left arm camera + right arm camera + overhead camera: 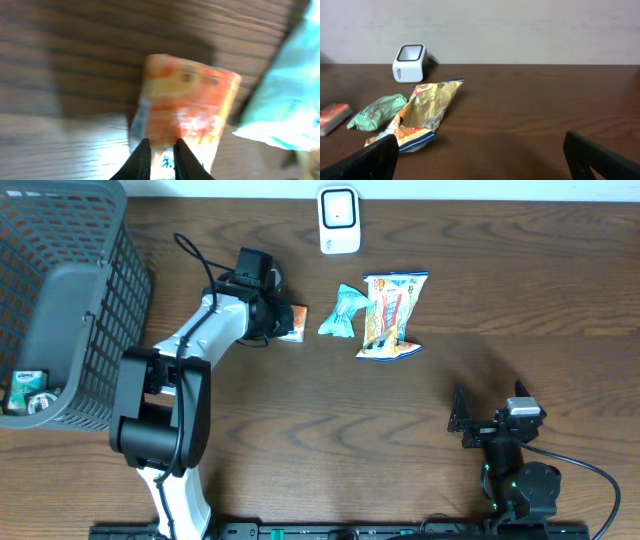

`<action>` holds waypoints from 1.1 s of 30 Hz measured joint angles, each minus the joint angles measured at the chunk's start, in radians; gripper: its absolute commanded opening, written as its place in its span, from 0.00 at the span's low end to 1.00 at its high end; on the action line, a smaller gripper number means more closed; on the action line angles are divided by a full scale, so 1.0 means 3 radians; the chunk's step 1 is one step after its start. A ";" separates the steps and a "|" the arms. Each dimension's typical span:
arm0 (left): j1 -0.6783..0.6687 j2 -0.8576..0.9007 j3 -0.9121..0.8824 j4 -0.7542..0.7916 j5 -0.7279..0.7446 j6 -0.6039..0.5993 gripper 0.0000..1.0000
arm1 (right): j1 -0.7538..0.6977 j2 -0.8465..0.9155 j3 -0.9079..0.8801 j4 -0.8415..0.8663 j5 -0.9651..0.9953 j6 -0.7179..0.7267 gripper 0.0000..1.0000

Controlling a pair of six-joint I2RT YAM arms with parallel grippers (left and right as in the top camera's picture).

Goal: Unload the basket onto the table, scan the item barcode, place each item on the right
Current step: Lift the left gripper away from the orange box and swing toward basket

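Observation:
A small orange packet (294,322) lies on the dark wooden table, left of a teal packet (342,312) and a yellow snack bag (392,315). My left gripper (279,319) is at the packet's left end. In the left wrist view the gripper (161,145) is slightly open over the near edge of the orange packet (187,107), which looks blurred. The white barcode scanner (339,220) stands at the table's far edge. My right gripper (488,415) rests at the front right, wide open (480,147) with nothing between its fingers.
A grey mesh basket (100,310) fills the far left corner, with small items (25,390) inside. From the right wrist I see the scanner (410,62), the teal packet (377,111), the snack bag (427,112) and the orange packet (334,117) in a row.

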 measured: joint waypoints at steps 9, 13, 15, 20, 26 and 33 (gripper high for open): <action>0.0018 -0.0270 0.0000 -0.0220 0.0136 -0.0010 0.48 | 0.0000 0.0001 0.0000 0.0000 -0.0001 -0.0001 0.99; 0.0041 -0.0837 0.0001 -0.0362 0.0153 -0.0018 0.71 | 0.0000 0.0000 0.0000 0.0000 0.0000 -0.0001 0.99; 0.0043 -0.1133 0.0005 -0.0407 0.0155 -0.0022 0.87 | 0.0000 0.0000 0.0000 0.0000 -0.0001 -0.0001 0.99; 0.0043 -0.1666 0.0010 -0.0554 0.0165 -0.0055 0.96 | 0.0000 0.0000 0.0000 0.0000 0.0000 -0.0001 0.99; 0.0043 -0.1887 0.0011 -0.0821 0.0151 -0.0064 0.99 | 0.0000 0.0000 0.0000 0.0000 -0.0001 -0.0001 0.99; 0.0043 -0.1883 0.0010 -0.1005 0.0150 -0.0065 0.98 | 0.0000 0.0000 0.0000 0.0000 0.0000 -0.0001 0.99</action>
